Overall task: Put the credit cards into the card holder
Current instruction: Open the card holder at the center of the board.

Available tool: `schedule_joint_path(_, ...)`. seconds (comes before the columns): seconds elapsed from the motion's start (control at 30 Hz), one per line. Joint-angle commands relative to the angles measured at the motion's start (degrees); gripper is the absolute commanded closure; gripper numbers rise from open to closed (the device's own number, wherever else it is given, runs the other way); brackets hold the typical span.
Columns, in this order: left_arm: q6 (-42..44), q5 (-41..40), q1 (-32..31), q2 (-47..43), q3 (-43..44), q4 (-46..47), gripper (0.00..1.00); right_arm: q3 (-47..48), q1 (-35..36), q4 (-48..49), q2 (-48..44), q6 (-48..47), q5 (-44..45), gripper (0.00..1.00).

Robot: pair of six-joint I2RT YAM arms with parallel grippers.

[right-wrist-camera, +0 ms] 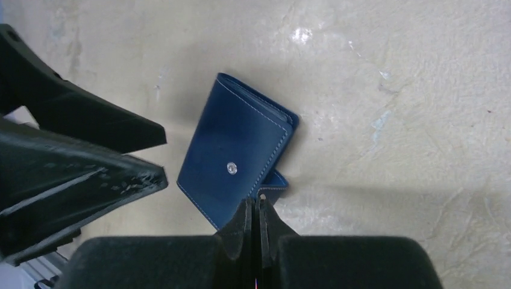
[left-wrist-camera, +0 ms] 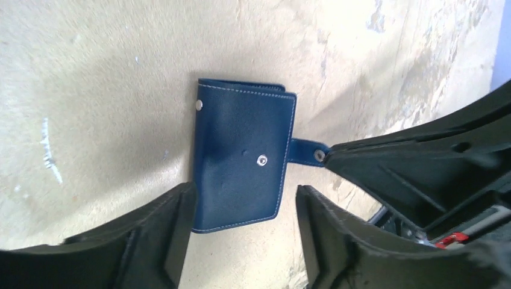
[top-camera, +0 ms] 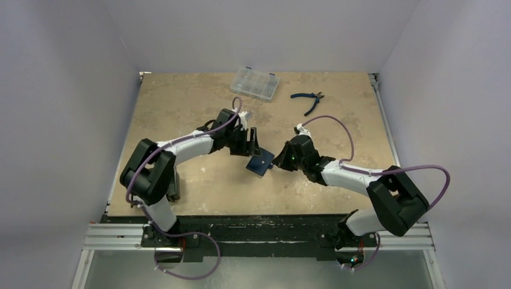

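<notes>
Card holder (top-camera: 260, 162) is found folded shut and held up above the middle of the table (top-camera: 181, 108), its navy face turned up with a small metal stud (left-wrist-camera: 263, 159) showing on it. A snap tab (left-wrist-camera: 301, 149) is seen sticking out from one long edge, unfastened.

The left claw (top-camera: 253, 144) is placed at about 11 o'clock from the card holder in the top view. Its fingers are spread wide, and in the left wrist view one finger is seen on each side of the near end of the card holder, which is not gripped by them.

The right claw (top-camera: 274, 161) is placed at about 3 o'clock from the card holder. Its fingers (right-wrist-camera: 244, 226) are pressed together, and the end of the snap tab is pinched between their tips.

A clear compartment case (top-camera: 255, 83) is seen at 12 o'clock by the far edge of the table, and blue-handled pliers (top-camera: 308, 99) lie at about 1 o'clock, well apart from the card holder.
</notes>
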Motion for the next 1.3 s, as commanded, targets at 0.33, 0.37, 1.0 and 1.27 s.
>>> schedule_joint_path(0.33,5.0,-31.5,-12.8,-0.7,6.3,-12.4,0.14,-8.4,-2.8,10.7,-6.6,4.6,-6.3,1.00)
schedule_joint_path(0.37,5.3,-31.3,-13.3,-0.8,6.1,-11.9,0.11,-9.3,-3.3,11.9,-6.4,4.9,-7.4,1.00)
schedule_joint_path(1.0,3.1,-40.9,-22.4,-2.0,1.8,-5.5,0.00,-13.3,-4.8,19.4,-4.8,6.1,-13.0,1.00)
schedule_joint_path(1.27,3.8,-48.2,-22.4,0.9,5.8,-11.5,0.07,-13.6,-5.3,17.0,-7.3,5.4,-12.3,1.00)
